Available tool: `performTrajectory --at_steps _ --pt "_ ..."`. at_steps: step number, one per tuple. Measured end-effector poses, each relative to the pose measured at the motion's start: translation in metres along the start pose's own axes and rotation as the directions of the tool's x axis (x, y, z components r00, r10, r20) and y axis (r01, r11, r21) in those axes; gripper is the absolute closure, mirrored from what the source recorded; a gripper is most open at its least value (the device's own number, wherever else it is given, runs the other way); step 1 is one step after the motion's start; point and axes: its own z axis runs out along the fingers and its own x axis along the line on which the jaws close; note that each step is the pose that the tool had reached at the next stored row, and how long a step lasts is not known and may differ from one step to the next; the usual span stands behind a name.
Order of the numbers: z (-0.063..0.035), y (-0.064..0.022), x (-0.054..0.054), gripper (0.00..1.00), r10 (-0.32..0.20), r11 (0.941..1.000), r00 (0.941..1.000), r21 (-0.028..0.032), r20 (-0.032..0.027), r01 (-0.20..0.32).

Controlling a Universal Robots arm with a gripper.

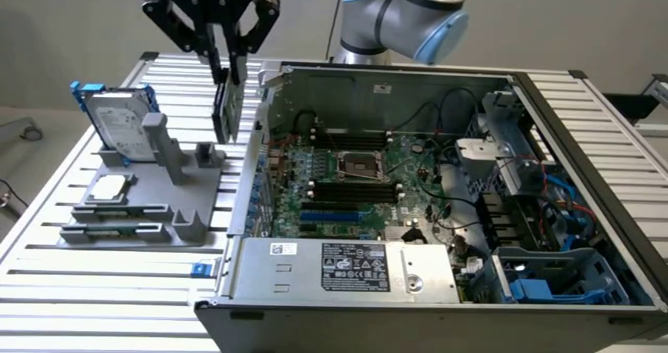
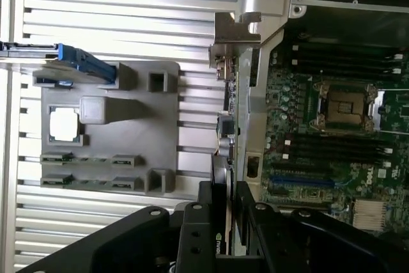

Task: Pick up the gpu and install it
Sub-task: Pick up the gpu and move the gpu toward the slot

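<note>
Currently: one gpu aloft in the gripper, outside the case

Task item, count one: the gpu [image 1: 224, 106] is clamped between the two fingers of the gripper [image 1: 225, 75], whose jaws are narrowed onto the card's upper end. It hangs upright on edge, clear of the slatted table [image 1: 105, 290]. It sits just beside the outer wall of the open computer case [image 1: 376, 83], on the exterior view's left, over the case-side edge of the grey fixture [image 1: 156, 192]. It is not seated on the motherboard [image 1: 355, 181].

On the fixture:
- one hard drive [image 1: 115, 122] in a blue frame, standing
- one processor chip [image 1: 109, 187], lying flat
- two memory sticks [image 1: 117, 210], side by side in slots

Hard to read: from the wrist view the card shows nearly edge-on, so little but its NVIDIA logo is legible, though its silver end bracket [image 2: 236, 30] is plain. The fingers hide the gripped part. The arm [image 1: 412, 16] is cut off at the frame's top, and the case's near corners are cut off as well.
</note>
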Motion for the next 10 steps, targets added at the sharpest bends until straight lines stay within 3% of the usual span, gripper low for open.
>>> performTrajectory --at_steps 5,10 --pt "-0.0217 -0.0006 -0.022 0.74 0.0 1.0 1.0 -0.0002 -0.0036 0.0" --pt "-0.0236 -0.002 -0.045 0.74 0.001 1.0 1.0 -0.0006 -0.0096 -0.001"
